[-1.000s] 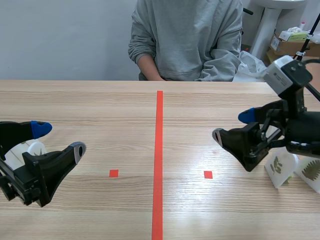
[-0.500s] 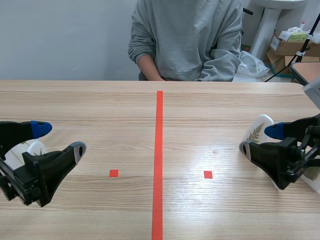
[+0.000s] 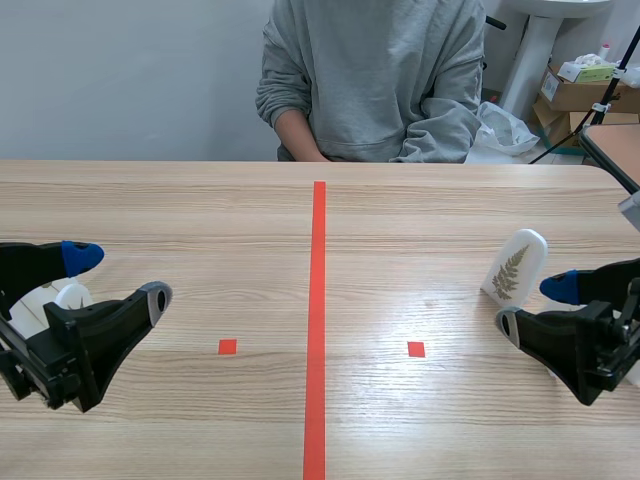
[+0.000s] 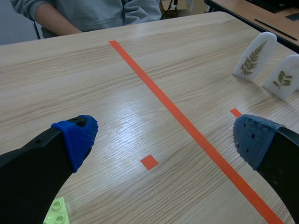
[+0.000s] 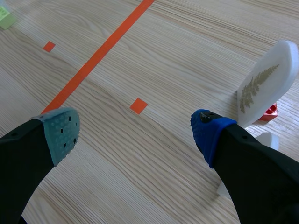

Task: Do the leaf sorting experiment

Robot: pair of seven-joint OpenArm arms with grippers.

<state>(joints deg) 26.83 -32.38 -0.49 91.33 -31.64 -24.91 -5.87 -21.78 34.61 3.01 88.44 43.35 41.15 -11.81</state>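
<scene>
A light wood-grain desk (image 3: 420, 215) carries a long orange-red tape line down its middle, with a small tape square on each side. The left end effector (image 3: 118, 277) sits low at its own side of the desk, its fingers spread wide with nothing between them; the left wrist view shows only bare wood, a tape square and the long tape line in the gap. Behind it, partly hidden, stands a white rounded piece (image 3: 62, 298), and a lime-green studded toy brick (image 4: 56, 212) lies just under its left finger. The right end effector (image 3: 534, 305) is low at the opposite side, also wide open and holding nothing. Just beyond its blue-padded finger stands a white round-topped plaque printed with a fern frond (image 3: 515, 265), leaning back a little and apart from the fingers. A small red block (image 5: 269, 112) sits right at the foot of that plaque on its far side. In the left wrist view a second white plaque bearing a sprig of small oval leaves (image 4: 282, 79) stands just beside the fern one, nearer the desk's right edge. Across the desk sits a person in a grey sweatshirt (image 3: 370, 75), forearms held close to the far edge. Cardboard boxes (image 3: 580, 85) stand on the floor beyond the desk's right corner.
</scene>
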